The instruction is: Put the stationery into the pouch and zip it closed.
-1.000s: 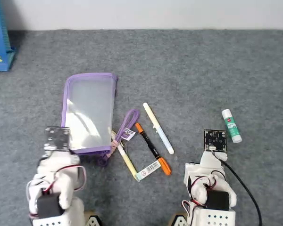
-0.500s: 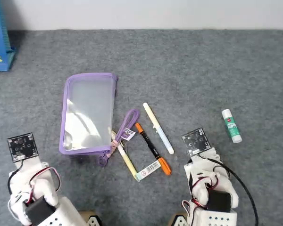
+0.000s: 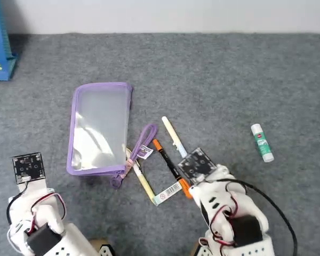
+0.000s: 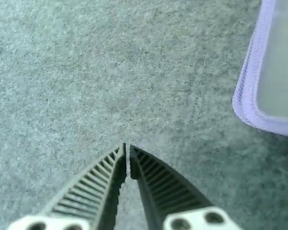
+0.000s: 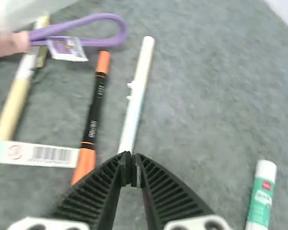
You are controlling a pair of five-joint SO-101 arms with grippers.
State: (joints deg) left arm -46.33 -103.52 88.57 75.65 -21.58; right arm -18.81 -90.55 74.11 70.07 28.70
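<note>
Right claw (image 5: 130,168), closed and empty, is hovering over the near end of the white pen (image 5: 137,96), which is lying eleven-to-five on the surface. Left claw (image 4: 127,155), also closed, is sitting farther off by the pouch (image 3: 98,128).

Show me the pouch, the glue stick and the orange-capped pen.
pouch (image 3: 98,128), high view, clear front panel.
glue stick (image 3: 262,143), high view, middle of tube.
orange-capped pen (image 5: 95,115), right wrist view, black barrel.

Light's soft and even from overhead, nothing harsh. The pouch (image 3: 100,120) has whitish glare streaks across its clear window, and the white pen (image 3: 172,135) barely throws any shadow on the grey table (image 3: 229,80).
</note>
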